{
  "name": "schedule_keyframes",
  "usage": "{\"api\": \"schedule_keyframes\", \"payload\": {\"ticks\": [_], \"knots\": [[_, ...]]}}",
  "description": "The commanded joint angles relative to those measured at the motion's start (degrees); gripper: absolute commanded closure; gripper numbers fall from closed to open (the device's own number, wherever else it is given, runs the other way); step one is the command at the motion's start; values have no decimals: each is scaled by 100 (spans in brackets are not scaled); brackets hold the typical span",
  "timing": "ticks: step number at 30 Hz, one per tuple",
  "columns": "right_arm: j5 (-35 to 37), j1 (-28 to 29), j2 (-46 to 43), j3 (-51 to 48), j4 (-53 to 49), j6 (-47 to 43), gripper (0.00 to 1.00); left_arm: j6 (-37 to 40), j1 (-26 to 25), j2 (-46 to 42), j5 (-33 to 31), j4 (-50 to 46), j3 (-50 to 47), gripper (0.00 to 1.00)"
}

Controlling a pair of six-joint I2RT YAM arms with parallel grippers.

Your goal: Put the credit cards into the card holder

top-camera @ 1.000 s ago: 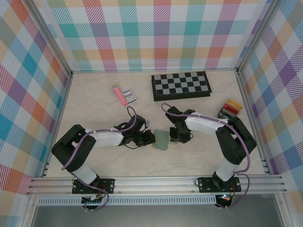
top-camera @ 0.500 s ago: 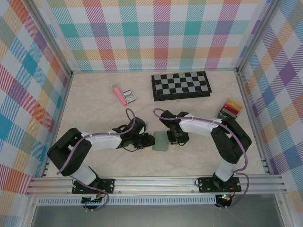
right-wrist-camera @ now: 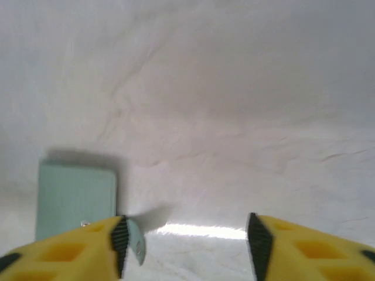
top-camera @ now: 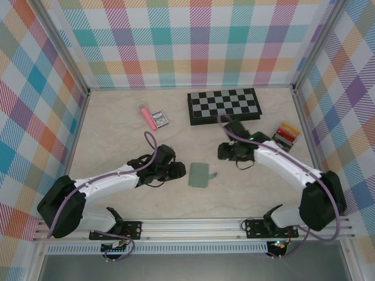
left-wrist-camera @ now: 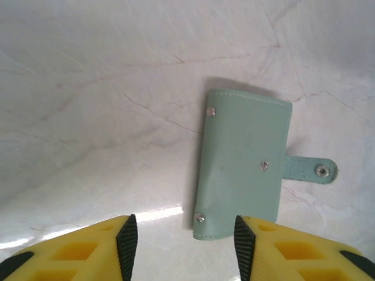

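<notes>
Card holder (top-camera: 199, 174) folded flat on pale marbled table (top-camera: 117, 134), plaid walls (top-camera: 193, 41) around

Desk (top-camera: 117, 140) under me: pale cream, marbled with thin reddish veins, slightly glossy finish. Walls (top-camera: 176, 41) on the left, back and right: plaid panels in teal, orange, purple, yellow and pink on white. Aluminium posts (top-camera: 60, 44) run up the back corners. Ribbed aluminium rails (top-camera: 193, 225) line the near edge. A bright glare patch (left-wrist-camera: 157, 212) lies on the desk close by me.
</notes>
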Motion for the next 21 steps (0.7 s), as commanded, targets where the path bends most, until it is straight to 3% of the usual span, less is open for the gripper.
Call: {"api": "schedule_keyframes", "payload": {"ticks": [1,5,8,14,21], "knots": [[-275,-1224,-392,299,-151,-376,31,262,-69,-138,-543,-424,313,47],[-618,-2940,-242,733,-48,-728,13,474,-39,-29,-652,-437,621,43],[-805,-3903,272,1223,21,-842,2,615,-8,89,-632,-416,821,41],[-653,-4958,1617,2261,108,-633,0,868,38,393,-530,-468,1179,36],[-570,-5525,2406,2655,309,-226,0,905,79,592,-396,-522,1298,26]]}}
